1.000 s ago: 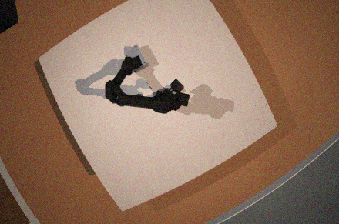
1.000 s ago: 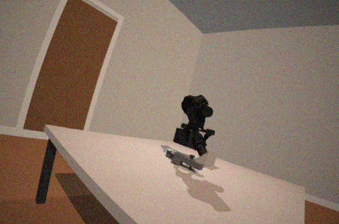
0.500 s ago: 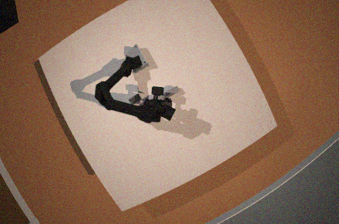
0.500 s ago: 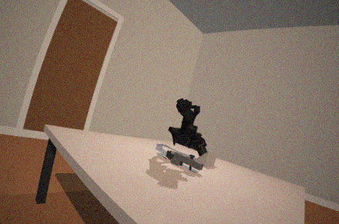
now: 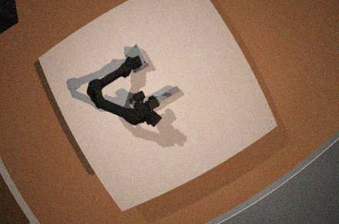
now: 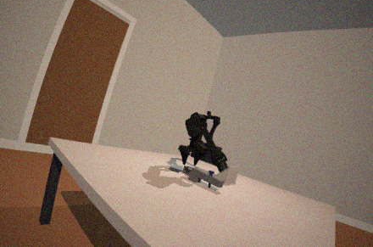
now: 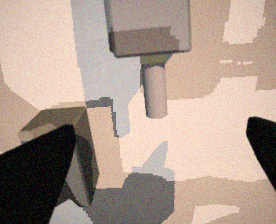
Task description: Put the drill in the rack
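The drill (image 7: 155, 92) is a smooth pale round shank with a greenish collar, sticking out of the end of the long grey housing (image 7: 149, 17) (image 6: 201, 176) (image 5: 175, 91). The small dark blue key (image 5: 166, 94) is on the housing; it is out of the wrist view. My gripper (image 7: 160, 129) (image 6: 190, 164) is open and empty, its two black fingertips wide apart on either side of the shank's free end in the wrist view. A dark olive angular block (image 7: 59, 119), possibly the rack, lies partly behind the left finger.
The pale table (image 5: 208, 132) (image 6: 271, 217) carries the arm's base (image 5: 133, 62) behind the housing. Overlapping grey and brown shadows spread around the shank and block in the wrist view.
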`<state>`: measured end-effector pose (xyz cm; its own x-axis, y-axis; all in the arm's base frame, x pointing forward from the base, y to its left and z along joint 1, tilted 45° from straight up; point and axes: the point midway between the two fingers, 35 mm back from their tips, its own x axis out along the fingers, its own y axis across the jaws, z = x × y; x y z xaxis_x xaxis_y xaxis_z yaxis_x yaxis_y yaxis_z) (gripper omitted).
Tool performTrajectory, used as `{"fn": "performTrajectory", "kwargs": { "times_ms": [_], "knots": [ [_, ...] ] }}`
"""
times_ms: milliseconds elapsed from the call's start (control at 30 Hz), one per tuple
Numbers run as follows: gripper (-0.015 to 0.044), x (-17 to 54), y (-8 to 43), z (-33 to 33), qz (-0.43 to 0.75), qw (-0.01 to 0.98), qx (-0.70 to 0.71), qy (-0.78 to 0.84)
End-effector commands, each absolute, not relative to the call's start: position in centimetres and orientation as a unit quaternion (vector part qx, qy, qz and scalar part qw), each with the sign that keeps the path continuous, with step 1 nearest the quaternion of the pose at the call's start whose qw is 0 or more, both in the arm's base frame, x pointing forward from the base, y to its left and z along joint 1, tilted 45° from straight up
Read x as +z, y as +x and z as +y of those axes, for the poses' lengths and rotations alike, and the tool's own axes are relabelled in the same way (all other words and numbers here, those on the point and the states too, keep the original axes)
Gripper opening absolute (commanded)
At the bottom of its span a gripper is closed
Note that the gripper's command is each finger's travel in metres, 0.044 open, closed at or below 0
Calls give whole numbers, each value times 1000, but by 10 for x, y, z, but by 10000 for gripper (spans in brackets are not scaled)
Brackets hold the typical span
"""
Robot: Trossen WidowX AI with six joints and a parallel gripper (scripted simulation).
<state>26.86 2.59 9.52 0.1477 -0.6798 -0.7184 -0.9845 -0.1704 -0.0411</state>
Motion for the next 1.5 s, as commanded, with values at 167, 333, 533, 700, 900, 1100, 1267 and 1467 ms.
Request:
{"fn": "performTrajectory", "kwargs": {
  "times_ms": [167,333,533,700,900,1100,1267,1467],
  "knots": [
    [440,96,268,21,580,249,295,-717],
    [440,96,268,21,580,249,295,-717],
    [440,89,270,17,580,249,295,-717],
    [440,81,271,14,580,249,295,-717],
    [440,73,272,9,580,249,295,-717],
    [440,64,273,4,580,249,295,-717],
    [440,58,274,0,580,249,295,-717],
    [440,51,274,-4,580,249,294,-717]
  ]
}}
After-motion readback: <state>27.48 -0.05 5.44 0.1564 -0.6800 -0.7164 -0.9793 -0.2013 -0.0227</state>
